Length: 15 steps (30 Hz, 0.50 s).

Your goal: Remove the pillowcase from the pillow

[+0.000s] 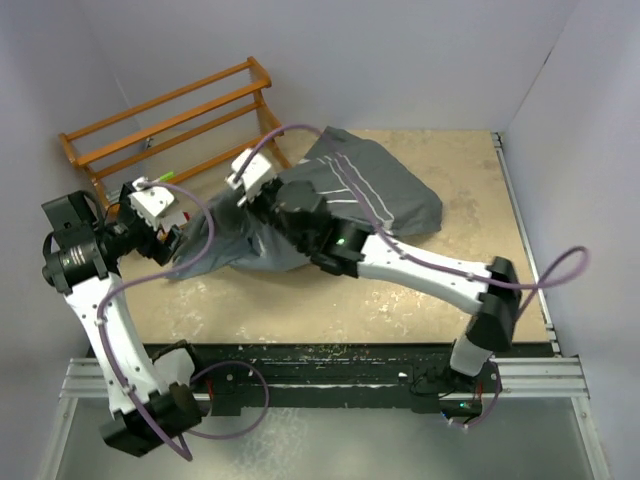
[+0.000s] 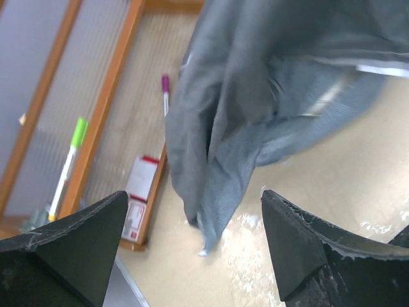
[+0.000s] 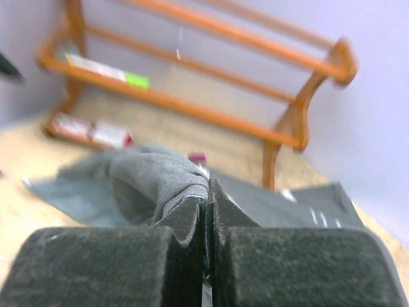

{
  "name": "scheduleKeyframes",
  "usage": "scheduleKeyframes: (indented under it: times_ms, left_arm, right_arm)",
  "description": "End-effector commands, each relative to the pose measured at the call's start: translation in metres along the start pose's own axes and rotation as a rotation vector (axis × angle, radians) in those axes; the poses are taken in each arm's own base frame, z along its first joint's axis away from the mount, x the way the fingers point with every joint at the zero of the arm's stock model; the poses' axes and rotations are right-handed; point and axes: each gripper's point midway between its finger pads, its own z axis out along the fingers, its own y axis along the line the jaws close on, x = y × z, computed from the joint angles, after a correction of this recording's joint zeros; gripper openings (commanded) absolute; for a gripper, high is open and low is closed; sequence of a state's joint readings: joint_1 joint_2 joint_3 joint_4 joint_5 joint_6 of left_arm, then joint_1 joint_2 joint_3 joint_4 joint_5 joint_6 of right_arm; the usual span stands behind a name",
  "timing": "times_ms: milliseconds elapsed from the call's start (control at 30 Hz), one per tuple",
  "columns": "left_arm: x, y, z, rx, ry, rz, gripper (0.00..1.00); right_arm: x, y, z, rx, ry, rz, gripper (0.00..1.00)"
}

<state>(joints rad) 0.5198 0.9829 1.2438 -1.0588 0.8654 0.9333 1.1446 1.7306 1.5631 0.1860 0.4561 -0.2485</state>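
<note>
Top external: pillowcase [image 1: 392, 195] behind right arm [image 1: 420, 265]

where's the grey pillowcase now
In the top view, the dark grey striped fabric pillowcase lies just right of the orange wooden rack, a fold pinched in the right tool.

Soft matt woven cloth of the pillowcase [image 1: 385, 195], rack [image 1: 170, 112] of smooth varnished orange wood, table [image 1: 400, 300] matt speckled beige with faint glossy patches, right gripper [image 3: 206, 217] faced in coarse fuzzy black padding, right arm [image 1: 420, 268] shelled in smooth white plastic, rail [image 1: 540, 375] of brushed metal
</note>
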Motion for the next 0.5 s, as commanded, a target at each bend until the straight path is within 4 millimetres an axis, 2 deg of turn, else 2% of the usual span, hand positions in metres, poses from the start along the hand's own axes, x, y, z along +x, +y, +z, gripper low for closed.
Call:
scheduleKeyframes:
  times_ms: [0,67,133,200,333,467]
  left_arm:
    - [-0.054,-0.03,-0.016,0.101,-0.208,0.126,0.92]
    - [-0.077,-0.03,-0.025,0.091,-0.267,0.14,1.0]
    - [-0.1,-0.031,-0.035,0.086,-0.312,0.174,0.99]
    - [-0.111,-0.042,-0.044,0.126,-0.328,0.185,0.99]
    - [-0.104,-0.078,-0.05,0.254,-0.329,0.2,0.99]
    - [-0.082,-0.115,-0.044,0.343,-0.329,0.142,0.99]
  right_arm:
    - [-0.128,-0.02,-0.054,-0.108,-0.278,0.236,0.0]
    - [-0.158,-0.034,-0.076,-0.129,-0.345,0.307,0.0]
    - [-0.183,-0.047,-0.099,-0.144,-0.407,0.375,0.0]
    - [-0.202,-0.062,-0.119,-0.147,-0.458,0.431,0.0]
    - [-0.22,-0.084,-0.147,-0.131,-0.491,0.487,0.0]
    - [-0.212,-0.086,-0.145,-0.11,-0.446,0.504,0.0]
